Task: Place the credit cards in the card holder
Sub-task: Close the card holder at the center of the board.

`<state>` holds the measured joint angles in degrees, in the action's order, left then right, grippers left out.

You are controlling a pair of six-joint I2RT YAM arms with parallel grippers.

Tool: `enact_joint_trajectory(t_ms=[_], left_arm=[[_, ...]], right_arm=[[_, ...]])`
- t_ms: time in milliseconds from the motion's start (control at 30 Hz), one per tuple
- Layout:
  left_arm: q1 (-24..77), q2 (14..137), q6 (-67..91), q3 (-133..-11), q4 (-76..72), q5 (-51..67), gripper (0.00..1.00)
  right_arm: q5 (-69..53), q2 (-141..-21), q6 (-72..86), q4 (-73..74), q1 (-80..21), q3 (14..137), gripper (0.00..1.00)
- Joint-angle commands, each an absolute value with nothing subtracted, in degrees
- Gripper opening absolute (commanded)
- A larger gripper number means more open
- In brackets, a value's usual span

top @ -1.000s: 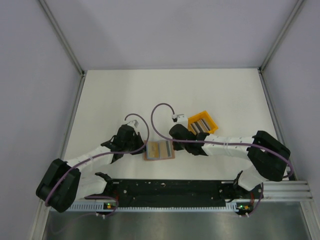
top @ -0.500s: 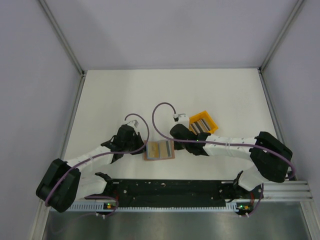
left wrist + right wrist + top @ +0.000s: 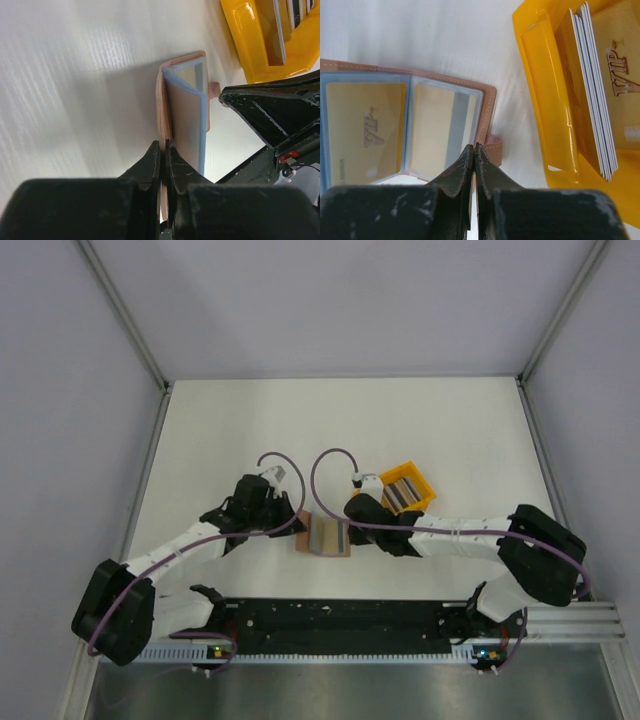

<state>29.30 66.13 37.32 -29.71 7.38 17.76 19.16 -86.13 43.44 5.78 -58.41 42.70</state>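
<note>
A white worktop [image 3: 430, 420] is boxed in on three sides by plain, pale lilac-grey walls [image 3: 340, 300]. Aluminium struts [image 3: 122, 315] rise from its far corners. A black rail [image 3: 340, 618] lines the near edge. The light is soft and even.

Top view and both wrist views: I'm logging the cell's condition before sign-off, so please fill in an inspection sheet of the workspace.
Surface: white table; no spills or marks seen.
Job's things: tan card holder lies open, with gold cards in its clear sleeves; credit cards stand on edge in the tray.
Clutter: yellow tray beside the holder; nothing else seen.
Grippers: left gripper is shut on the holder's cover edge; right gripper is shut, its tips at the holder's right edge.
Cables: purple cables loop above both wrists, clear of the items.
Surroundings: pale walls and metal frame posts.
</note>
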Motion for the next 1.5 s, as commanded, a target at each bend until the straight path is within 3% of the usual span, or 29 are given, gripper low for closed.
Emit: enact_joint_trajectory(t_ms=[0,333,467,600,1033,1467], left_arm=[[29.4,65.1,36.4,-32.4,7.0,21.9,0.06],[29.4,66.4,37.0,-33.1,4.9,25.8,0.2],[29.8,67.1,37.0,-33.3,4.9,26.3,0.33],[30.1,68.2,37.0,-33.2,4.0,27.2,0.37],[31.6,70.6,38.7,-34.3,-2.2,30.1,0.41],[35.1,78.7,43.2,-31.2,-14.2,30.6,0.36]], right_arm=[[18.5,-83.5,45.7,2.9,-59.1,41.0,0.0],[18.4,-83.0,48.2,0.4,-59.1,38.3,0.0],[18.6,-82.3,49.0,-1.0,-59.1,37.4,0.0],[18.6,-82.3,49.1,-1.2,-59.2,37.2,0.0],[19.1,-82.5,49.5,-1.4,-59.2,37.3,0.0],[23.9,-78.2,52.6,-1.3,-59.2,34.2,0.0]])
